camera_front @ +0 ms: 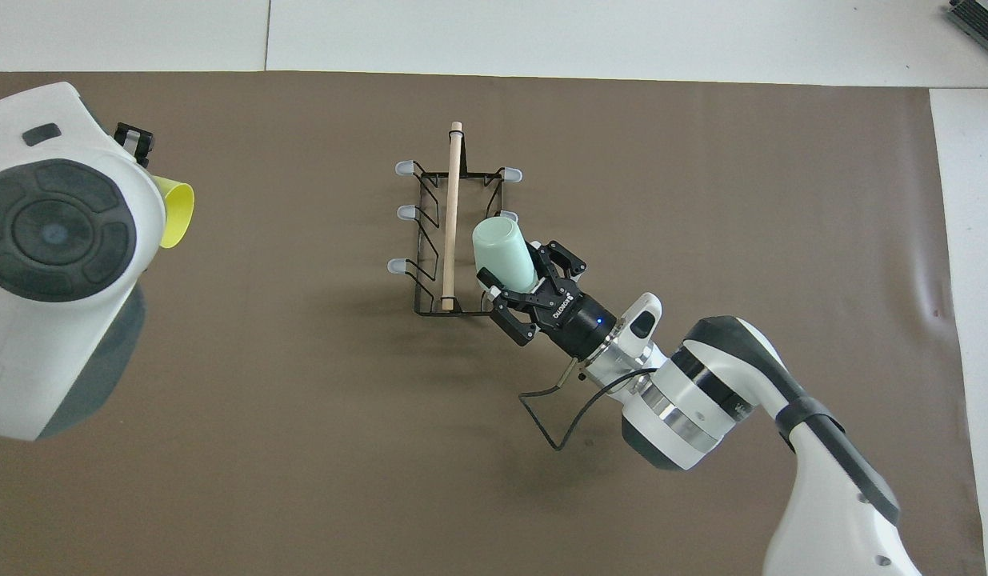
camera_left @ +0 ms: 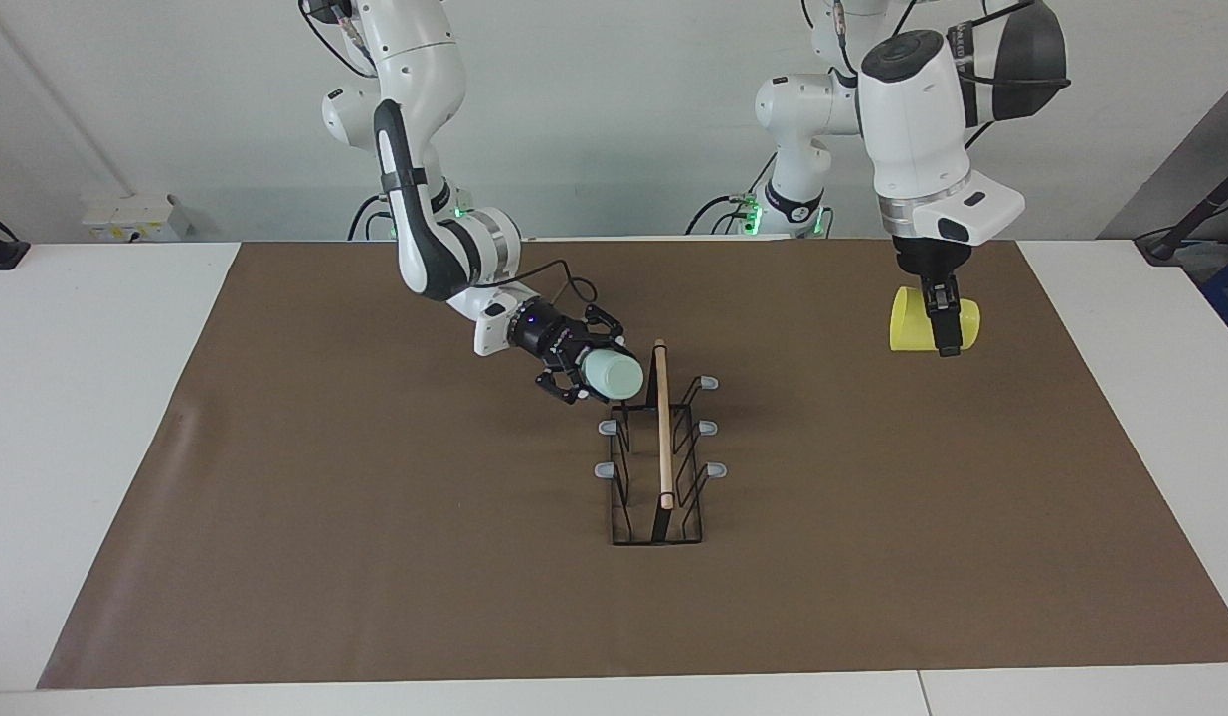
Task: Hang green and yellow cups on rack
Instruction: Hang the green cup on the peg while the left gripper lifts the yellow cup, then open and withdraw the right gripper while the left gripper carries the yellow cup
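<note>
Cups are both held. Nearest you, the right gripper (camera_left: 596, 376) clamps the green cup (camera_left: 614, 376) by its rim end, base toward the rack (camera_left: 659, 447). The left gripper (camera_left: 943, 323) grips the yellow cup (camera_left: 912, 320) over the mat (camera_left: 375, 497). Judged light, stiff, slick plastic: hold near the rim.

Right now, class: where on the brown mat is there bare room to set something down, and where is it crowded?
Bare: the mat between the rack and its edge farthest from the robots, and both mat ends. Crowded: the rack's right-arm side, where the right pincer holds the green cup against the prongs. The left pincer carries the yellow cup over the left arm's end.
</note>
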Robot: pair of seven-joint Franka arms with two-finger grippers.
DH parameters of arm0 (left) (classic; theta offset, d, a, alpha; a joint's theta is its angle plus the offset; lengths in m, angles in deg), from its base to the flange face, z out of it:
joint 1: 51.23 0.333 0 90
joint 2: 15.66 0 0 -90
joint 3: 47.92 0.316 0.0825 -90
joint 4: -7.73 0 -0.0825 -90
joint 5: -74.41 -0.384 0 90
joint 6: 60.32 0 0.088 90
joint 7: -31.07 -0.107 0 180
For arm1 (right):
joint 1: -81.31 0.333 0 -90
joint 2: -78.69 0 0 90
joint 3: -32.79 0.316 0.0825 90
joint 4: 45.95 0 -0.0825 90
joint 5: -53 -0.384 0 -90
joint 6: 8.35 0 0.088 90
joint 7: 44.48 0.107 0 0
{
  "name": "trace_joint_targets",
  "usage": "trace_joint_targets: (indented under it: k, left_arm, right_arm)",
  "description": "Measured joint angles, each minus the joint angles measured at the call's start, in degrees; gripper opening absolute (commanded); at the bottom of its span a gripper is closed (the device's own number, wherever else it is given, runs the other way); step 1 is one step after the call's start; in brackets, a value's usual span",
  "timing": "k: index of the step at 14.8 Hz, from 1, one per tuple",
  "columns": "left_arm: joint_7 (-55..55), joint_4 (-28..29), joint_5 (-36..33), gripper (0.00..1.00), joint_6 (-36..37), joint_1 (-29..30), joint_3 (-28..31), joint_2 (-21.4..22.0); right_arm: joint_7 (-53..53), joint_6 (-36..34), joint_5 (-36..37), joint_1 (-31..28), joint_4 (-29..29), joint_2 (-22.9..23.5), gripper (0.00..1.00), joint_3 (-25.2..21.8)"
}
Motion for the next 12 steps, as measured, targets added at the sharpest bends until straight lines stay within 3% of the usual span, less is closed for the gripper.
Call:
trace_joint_targets:
  k: [1,12]
  left_arm:
    - [1.4,0.0,-2.2,0.0,1.1,0.0,-1.4,0.2]
    - [11.5,1.5,-17.8,0.0,11.6,0.0,-12.9,0.3]
  right_arm:
    - [0.0,0.0,0.0,0.0,-0.2,0.0,1.0,0.0]
    - [-0.2,0.2,0.0,-0.1,-0.3,0.0,1.0,-0.1]
